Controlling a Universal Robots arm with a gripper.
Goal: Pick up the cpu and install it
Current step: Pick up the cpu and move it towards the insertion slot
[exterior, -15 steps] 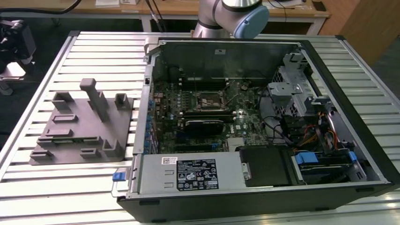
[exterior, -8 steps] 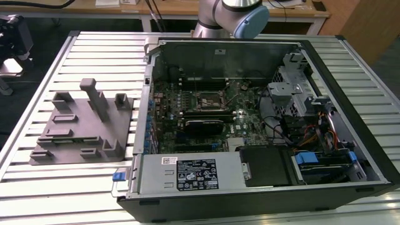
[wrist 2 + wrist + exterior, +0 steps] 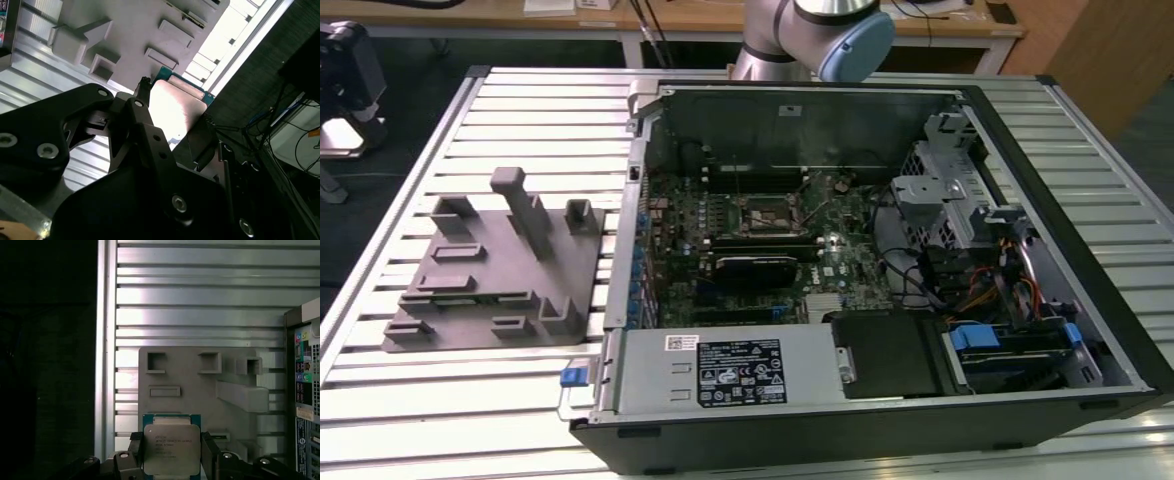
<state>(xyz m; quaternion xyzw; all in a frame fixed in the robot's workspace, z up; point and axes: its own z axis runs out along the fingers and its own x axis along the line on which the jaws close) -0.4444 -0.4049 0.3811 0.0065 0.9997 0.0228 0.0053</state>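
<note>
Desk: Right, where's the cpu at this mark?

Me: Between the fingers. First wrist view has the gripper clenched on two opposite edges. Silvery top faces the camera, green rim peeking past one side. Beyond it the grey fixture lies on the slatted table. I judge the chip clear of the fixture, not resting on it.

Desk: Why the edge grip?

Me: My read: it leaves both flat faces untouched and keeps the chip square to the fingers, which seating into a frame would want. Can't see the underside, so no word on contacts.

Desk: Second wrist view add anything?

Me: It looks along the black linkage from the side. One finger against each edge, chip top washed bright, teal rim at the far edge. Confirms the hold from another angle.

Desk: And the exterior view?

Me: That one gives the layout. The open case sits beside the fixture, with the fixture on the exterior view's left and the dark socket frame mid-board. The arm rises behind the case.
</note>
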